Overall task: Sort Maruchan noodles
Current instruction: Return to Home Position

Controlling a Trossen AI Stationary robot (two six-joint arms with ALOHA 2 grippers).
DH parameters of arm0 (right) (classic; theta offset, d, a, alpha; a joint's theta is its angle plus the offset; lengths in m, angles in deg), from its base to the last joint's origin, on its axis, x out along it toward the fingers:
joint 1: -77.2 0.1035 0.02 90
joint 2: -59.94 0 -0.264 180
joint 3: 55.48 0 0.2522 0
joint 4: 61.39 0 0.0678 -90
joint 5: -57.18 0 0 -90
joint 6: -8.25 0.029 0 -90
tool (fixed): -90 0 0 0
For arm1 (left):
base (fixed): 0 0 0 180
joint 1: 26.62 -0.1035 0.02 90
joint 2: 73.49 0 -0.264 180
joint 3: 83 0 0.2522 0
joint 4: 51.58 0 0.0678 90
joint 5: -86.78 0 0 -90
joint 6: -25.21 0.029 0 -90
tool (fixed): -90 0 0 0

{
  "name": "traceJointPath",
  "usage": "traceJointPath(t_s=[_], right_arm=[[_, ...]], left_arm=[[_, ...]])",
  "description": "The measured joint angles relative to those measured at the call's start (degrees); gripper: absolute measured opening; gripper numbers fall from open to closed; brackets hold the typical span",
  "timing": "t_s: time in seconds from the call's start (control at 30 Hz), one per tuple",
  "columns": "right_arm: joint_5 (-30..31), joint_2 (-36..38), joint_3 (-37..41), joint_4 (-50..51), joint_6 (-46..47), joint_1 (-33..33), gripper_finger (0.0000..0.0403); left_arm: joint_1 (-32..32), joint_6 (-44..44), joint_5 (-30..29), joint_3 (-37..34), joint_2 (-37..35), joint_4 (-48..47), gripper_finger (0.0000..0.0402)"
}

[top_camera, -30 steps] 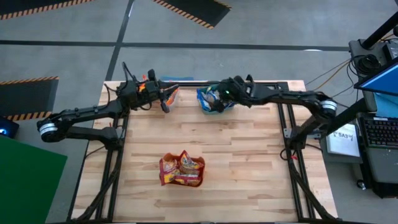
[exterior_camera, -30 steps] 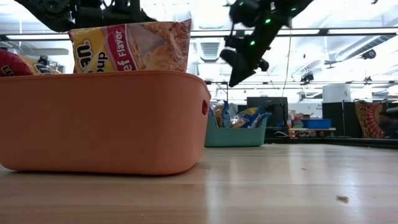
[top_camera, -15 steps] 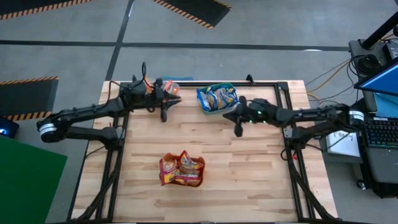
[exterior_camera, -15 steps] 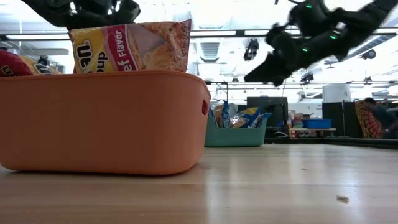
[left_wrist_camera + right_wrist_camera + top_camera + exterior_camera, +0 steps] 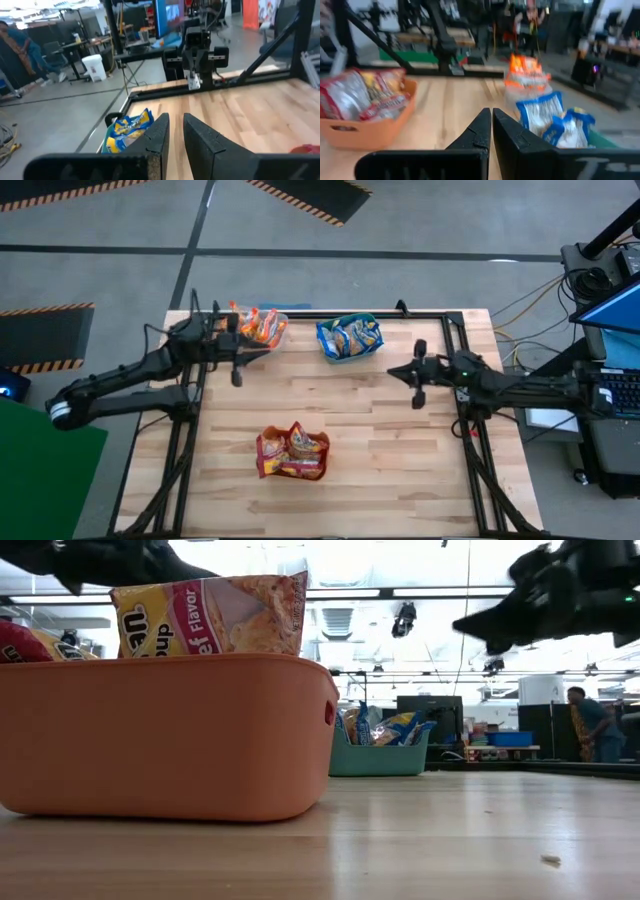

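Across the centre of the overhead frame, the pale plank table carries nothing loose, so the sorting looks finished; only parking the arms seems left. At the upper left, the left claw hangs empty, its fingers a sliver apart. At the right, the right claw is pinched closed on nothing. The smooth orange tub, lower centre, holds crinkly dark red packets. The teal tub, top centre, holds glossy blue packets. The clear tub beside it holds orange packets.
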Motion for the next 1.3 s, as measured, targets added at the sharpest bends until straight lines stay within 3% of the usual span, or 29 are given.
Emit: traceJointPath(t_s=[0.3, 0.77, 0.97, 1.1, 1.3], right_arm=[[-1.2, 16.5, 2.3, 5.3, -2.4, 0.0, 0.0009], [-4.5, 32.5, 5.0, 16.3, -4.6, 0.0, 0.0009], [-5.4, 32.4, 9.3, 14.8, -4.2, 0.0, 0.0009], [-7.2, 32.6, 9.3, 15.0, -3.0, 0.0, 0.0009], [-8.4, 32.2, 9.3, 13.8, -0.7, 0.0, 0.0009]], left_arm=[[0.0, -5.5, 0.1, -8.4, -12.1, 2.7, 0.0039], [-0.1, -10.6, 0.5, -20.4, -30.4, 4.7, 0.0039], [-0.1, -15.2, 7.0, -26.6, -37.0, 5.4, 0.0039], [-0.1, -18.1, 8.1, -30.1, -41.3, 7.9, 0.0039], [0.0, -18.0, 12.7, -30.8, -40.8, 8.2, 0.0039]])
